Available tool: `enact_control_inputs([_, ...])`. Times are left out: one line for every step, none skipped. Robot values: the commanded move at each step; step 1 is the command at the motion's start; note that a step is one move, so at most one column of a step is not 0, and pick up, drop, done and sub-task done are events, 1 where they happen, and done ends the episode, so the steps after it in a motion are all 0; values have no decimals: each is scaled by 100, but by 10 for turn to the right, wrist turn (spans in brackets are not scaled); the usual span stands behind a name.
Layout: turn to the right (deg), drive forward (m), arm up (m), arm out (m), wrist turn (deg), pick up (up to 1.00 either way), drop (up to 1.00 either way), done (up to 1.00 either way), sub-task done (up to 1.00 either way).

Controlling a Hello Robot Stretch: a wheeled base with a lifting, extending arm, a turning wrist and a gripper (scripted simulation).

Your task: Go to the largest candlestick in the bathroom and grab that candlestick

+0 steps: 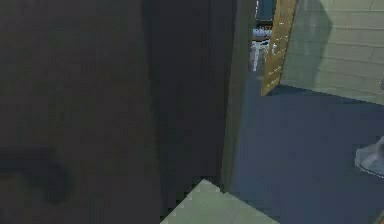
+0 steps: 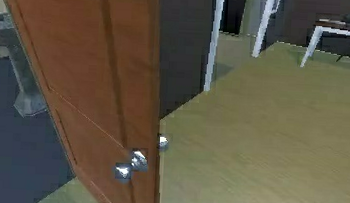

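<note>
A dark wall (image 1: 100, 100) stands close ahead on the forward view's left. Past its edge lies a room with a dark blue floor (image 1: 300, 150) and a pale panelled wall (image 1: 345, 50). A pale grey fixture base (image 1: 372, 158) sits at the right edge. In the arm side view, a brown wooden door (image 2: 84, 75) with silver knobs (image 2: 129, 167) stands very near. The same dark floor (image 2: 10, 151) and a grey pedestal (image 2: 28, 102) lie to its left.
A second wooden door (image 1: 280, 45) stands ajar at the far end of the blue-floored room. Light wood floor (image 2: 271, 135) spreads across the arm side view's right, up to a white door frame (image 2: 214, 41) and a white-legged table (image 2: 337, 38).
</note>
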Motion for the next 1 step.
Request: enact_control_inputs([300, 0, 0, 0, 0, 0, 0, 0, 0])
